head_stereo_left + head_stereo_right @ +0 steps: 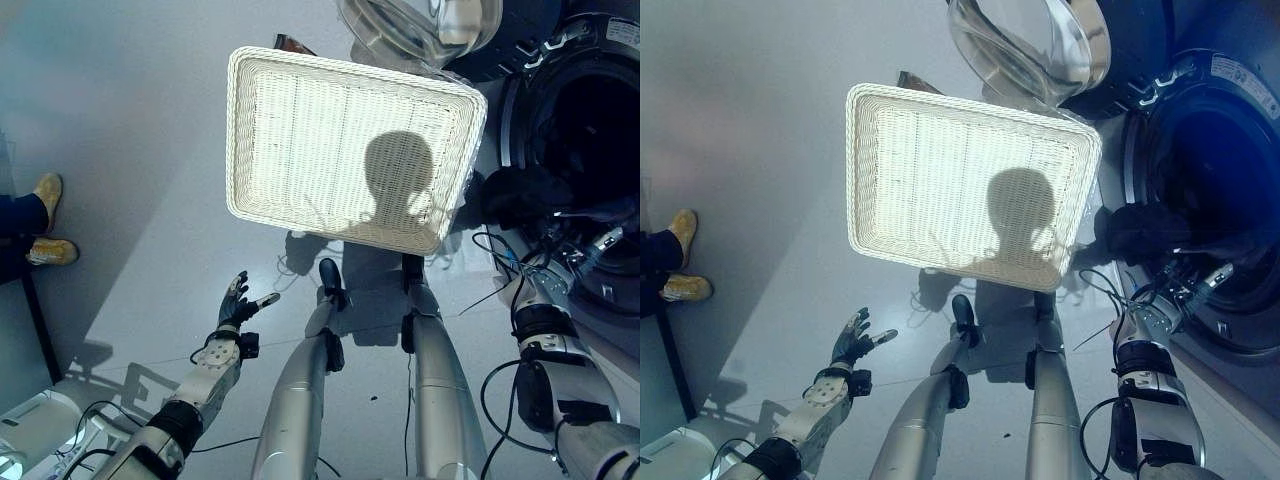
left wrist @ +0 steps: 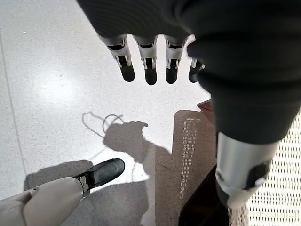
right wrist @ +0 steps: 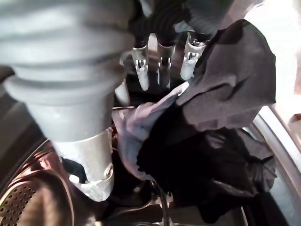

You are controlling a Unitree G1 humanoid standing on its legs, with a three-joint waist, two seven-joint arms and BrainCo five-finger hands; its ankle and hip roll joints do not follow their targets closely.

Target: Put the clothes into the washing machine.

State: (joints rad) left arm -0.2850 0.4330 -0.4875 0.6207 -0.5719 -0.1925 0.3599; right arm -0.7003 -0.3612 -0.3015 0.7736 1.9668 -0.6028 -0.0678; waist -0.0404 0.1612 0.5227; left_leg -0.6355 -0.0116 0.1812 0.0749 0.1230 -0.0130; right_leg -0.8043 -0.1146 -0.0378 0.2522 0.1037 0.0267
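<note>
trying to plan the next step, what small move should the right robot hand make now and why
Probably push further into the drum and let go. The right robot hand is at the washing machine's opening with the dark clothes bunched against its fingers, part still draped over the door rim. The basket looks empty, and the left robot hand hangs open over the floor.

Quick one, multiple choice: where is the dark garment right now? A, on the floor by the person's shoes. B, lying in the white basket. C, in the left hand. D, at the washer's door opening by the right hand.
D: the dark garment hangs at the washer opening by the right hand; the basket holds nothing, and the left hand is open.
</note>
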